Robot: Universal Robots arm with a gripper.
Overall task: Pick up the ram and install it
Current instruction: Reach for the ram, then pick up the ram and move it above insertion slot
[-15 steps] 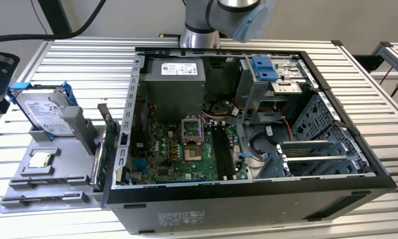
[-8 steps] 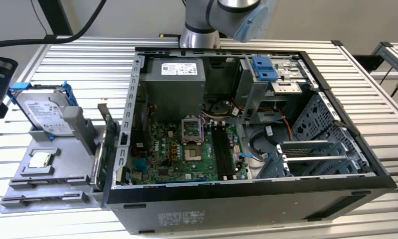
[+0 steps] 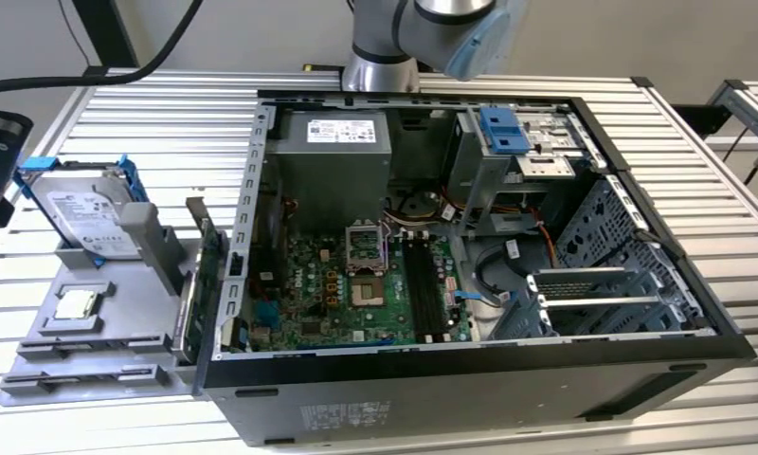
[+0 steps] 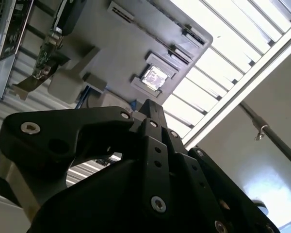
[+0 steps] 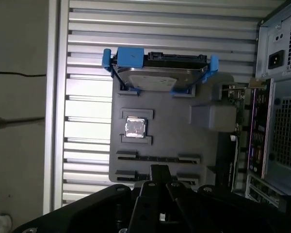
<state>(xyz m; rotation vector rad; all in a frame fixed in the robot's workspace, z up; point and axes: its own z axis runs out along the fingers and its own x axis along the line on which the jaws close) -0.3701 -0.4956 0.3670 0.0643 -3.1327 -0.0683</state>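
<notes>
Claw (image 5: 159,170) near chip (image 5: 135,127), hard drive (image 5: 157,80), holder (image 5: 184,141).

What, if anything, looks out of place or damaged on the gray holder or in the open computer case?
Nothing stands out. The hard drive stands on edge in the gray holder, the silver chip lies flat in its recess, and the open case shows no visible damage.

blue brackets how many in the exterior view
2. One blue bracket clips the hard drive on the grey tray at the exterior view's left; the other sits in the computer case's drive bay. More may be hidden inside.
</notes>
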